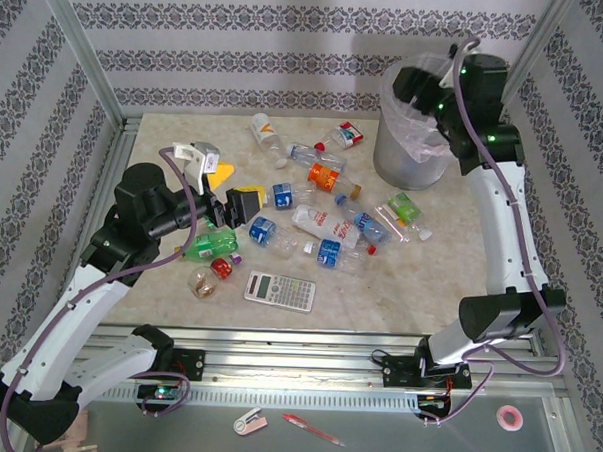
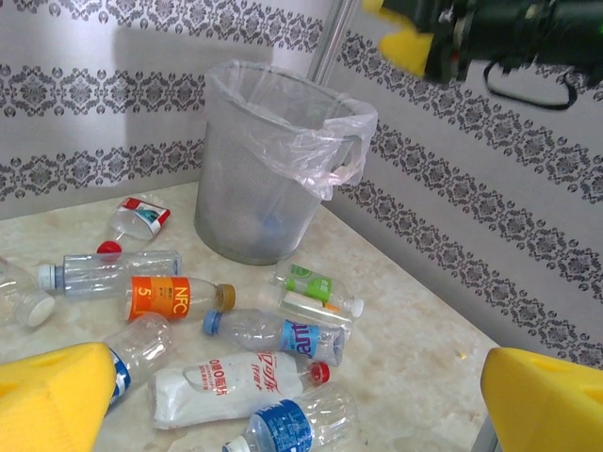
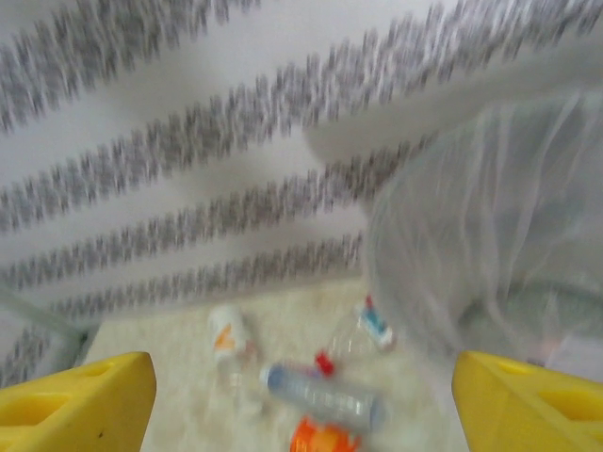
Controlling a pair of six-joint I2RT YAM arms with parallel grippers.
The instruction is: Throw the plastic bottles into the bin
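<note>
Top external view: the left gripper (image 1: pixel 244 206) hangs high over the counter (image 1: pixel 420 271). In the left wrist view its yellow fingers (image 2: pixel 52 395) stand wide apart and hold nothing. The plastic bottles (image 1: pixel 322 223) lie scattered on the middle of the counter. The bin (image 1: pixel 409 161) stands at the far right. The right gripper (image 1: pixel 417 91) hangs over its rim, also wide apart and empty.

Blurred: right gripper (image 3: pixel 301 403) spread wide, bin (image 3: pixel 490 235) at right, seemingly several bottles (image 3: pixel 325 397) beyond.
</note>
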